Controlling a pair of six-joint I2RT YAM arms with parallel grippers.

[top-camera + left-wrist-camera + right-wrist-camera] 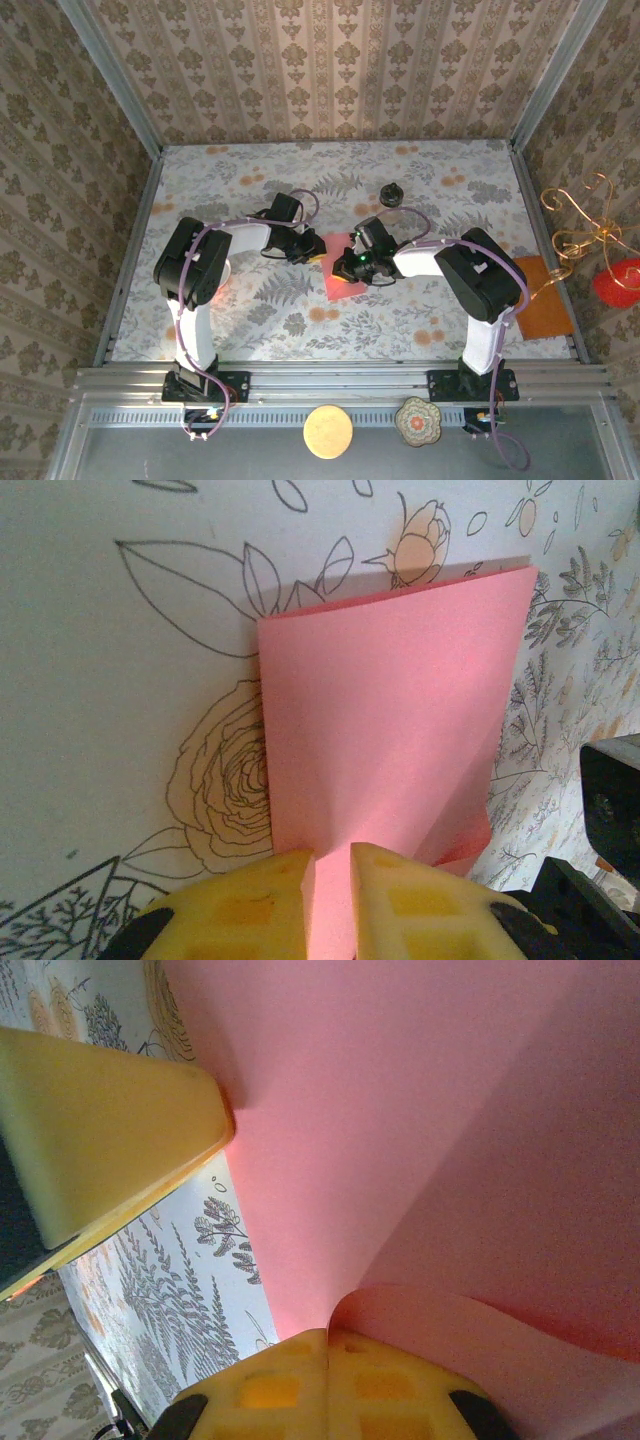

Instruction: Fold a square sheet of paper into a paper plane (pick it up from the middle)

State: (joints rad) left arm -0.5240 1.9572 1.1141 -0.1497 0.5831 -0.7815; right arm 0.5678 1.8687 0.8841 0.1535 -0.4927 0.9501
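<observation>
A pink sheet of paper (390, 710), folded over with its layers bowed apart, sits between two grippers near the middle of a flower-patterned table (250, 190). The left gripper (331, 870) rests on the paper's left side with narrow yellow jaws slightly apart. The right gripper (327, 1350), jaws pressed tight, clamps the right side. A small dark jar (391, 194) stands farther back.

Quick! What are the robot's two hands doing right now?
Left gripper: slightly open, resting on the folded pink paper.
Right gripper: closed, pinching the same paper.
</observation>
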